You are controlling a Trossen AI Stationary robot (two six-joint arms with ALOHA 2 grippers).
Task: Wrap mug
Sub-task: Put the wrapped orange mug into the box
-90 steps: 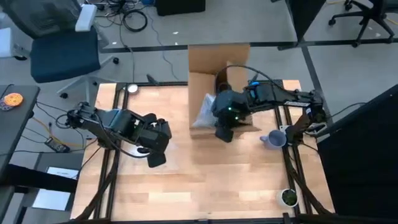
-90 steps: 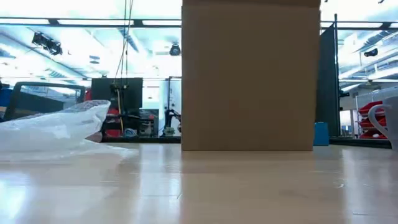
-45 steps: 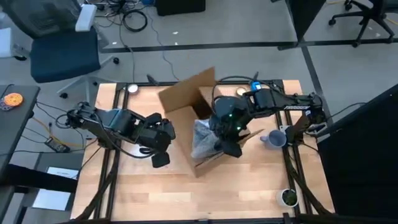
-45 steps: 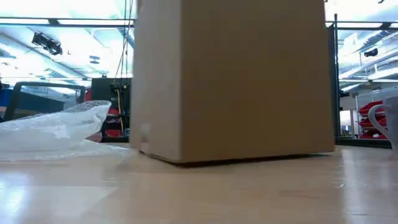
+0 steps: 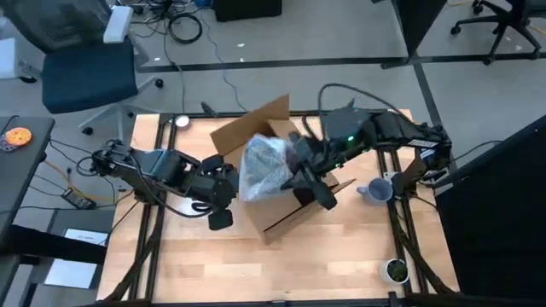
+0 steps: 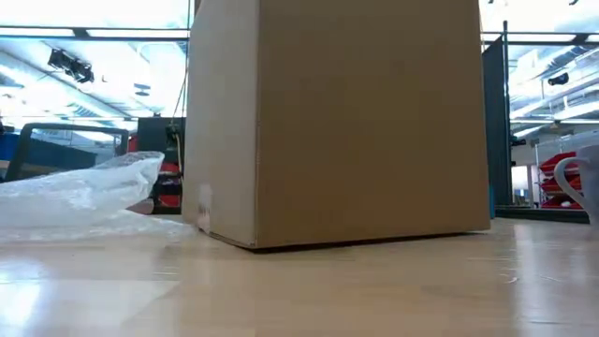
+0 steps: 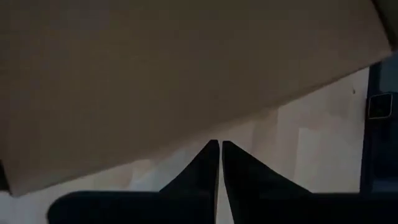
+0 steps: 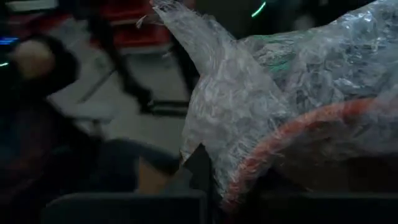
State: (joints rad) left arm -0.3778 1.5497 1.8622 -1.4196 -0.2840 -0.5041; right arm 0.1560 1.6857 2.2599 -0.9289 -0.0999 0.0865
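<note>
An open brown cardboard box (image 5: 273, 183) stands skewed at the table's middle and fills the low view (image 6: 346, 122). Above its left part hangs a bundle of clear bubble wrap (image 5: 263, 165), with something orange-red showing through it (image 8: 298, 137). My right gripper (image 5: 292, 173) is shut on the bundle. A pale blue mug (image 5: 373, 191) stands on its base near the right edge, apart from both grippers. My left gripper (image 7: 219, 148) is shut, its tips right at the box's left wall (image 7: 155, 81). My right gripper holds the bubble wrap bundle by its right-hand side (image 8: 214, 158), several crumpled layers together, coming from the table's right. The wrap itself hides most of the fingers. The bundle is lifted above the box. My left gripper's shut tips reach the box's lower edge; I cannot tell whether they touch.
A further heap of clear wrap (image 6: 84, 192) lies on the table at the low view's left. A small dark-green round thing (image 5: 395, 270) sits at the near right corner. Bare wood lies along the near edge (image 5: 256, 273).
The box has slid from the far edge toward the table's middle and turned about. My right gripper has lifted the bubble wrap out of the box, up and leftward over the box. My left gripper has moved right, toward the box.
</note>
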